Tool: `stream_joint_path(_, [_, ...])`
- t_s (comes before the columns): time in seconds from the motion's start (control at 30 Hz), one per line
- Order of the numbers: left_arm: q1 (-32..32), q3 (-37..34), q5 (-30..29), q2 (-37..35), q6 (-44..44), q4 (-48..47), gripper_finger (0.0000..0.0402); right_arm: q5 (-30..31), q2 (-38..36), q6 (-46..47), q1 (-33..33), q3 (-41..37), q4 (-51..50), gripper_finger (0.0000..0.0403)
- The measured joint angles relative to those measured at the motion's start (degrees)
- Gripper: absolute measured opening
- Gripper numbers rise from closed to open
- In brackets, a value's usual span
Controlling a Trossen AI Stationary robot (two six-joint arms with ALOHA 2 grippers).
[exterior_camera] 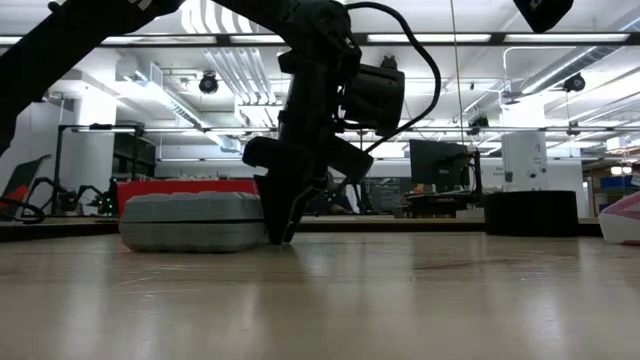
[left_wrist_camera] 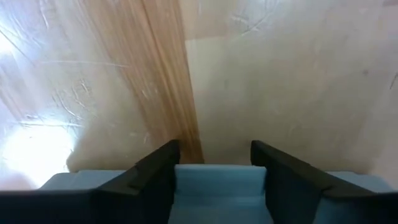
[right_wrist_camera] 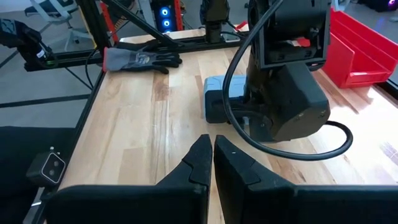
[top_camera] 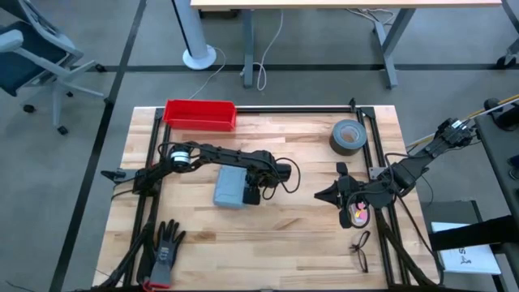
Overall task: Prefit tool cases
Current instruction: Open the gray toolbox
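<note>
A light wooden tabletop (top_camera: 268, 235) fills the overhead frame, ringed by a black rail frame. Just left of centre lies the small grey-blue tool case (top_camera: 229, 187), shut and flat on the wood. The left pincer (top_camera: 251, 193) stands at the case's right edge, pointing down; in the left wrist view its two dark fingers (left_wrist_camera: 152, 171) are closed against the blue edge of the case between them, gripping the case. In the low view the same pincer touches down beside the case's right end, just left of the middle of the frame. The right pincer (top_camera: 328, 195) hovers right of centre, well apart from the case; its wrist view shows the fingers pressed together, holding nothing. A red bin (top_camera: 200, 114) sits at the upper left of the tabletop, a roll of dark tape (top_camera: 348, 135) at the upper right, a dark glove (top_camera: 165, 247) at the lower left, and eyeglasses (top_camera: 361, 250) at the lower right. No readable writing shows anywhere.
</note>
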Motion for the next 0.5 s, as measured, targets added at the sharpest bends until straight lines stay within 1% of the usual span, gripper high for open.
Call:
stream_joint_path(0.1, [0.0,0.0,0.0,0.0,-0.2,-0.1,0.0178,0.0,0.0,0.0,0.0,0.0,0.0,0.0])
stream_joint_path(0.17, [0.0,0.0,0.0,0.0,-0.2,-0.1,0.0175,0.0,0.0,0.0,0.0,0.0,0.0,0.0])
stream_joint_path(0.23, [0.0,0.0,0.0,0.0,-0.2,-0.3,0.018,0.0,0.0,0.0,0.0,0.0,0.0,0.0])
stream_joint_path(0.37, [0.0,0.0,0.0,0.0,-0.2,-1.4,0.0209,0.0,0.0,0.0,0.0,0.0,0.0,0.0])
stream_joint_path(0.43, [0.0,0.0,0.0,0.0,-0.3,-1.6,0.0214,0.0,0.0,0.0,0.0,0.0,0.0,0.0])
stream_joint_path(0.5, [0.0,0.0,0.0,0.0,-0.4,-1.6,0.0211,0.0,0.0,0.0,0.0,0.0,0.0,0.0])
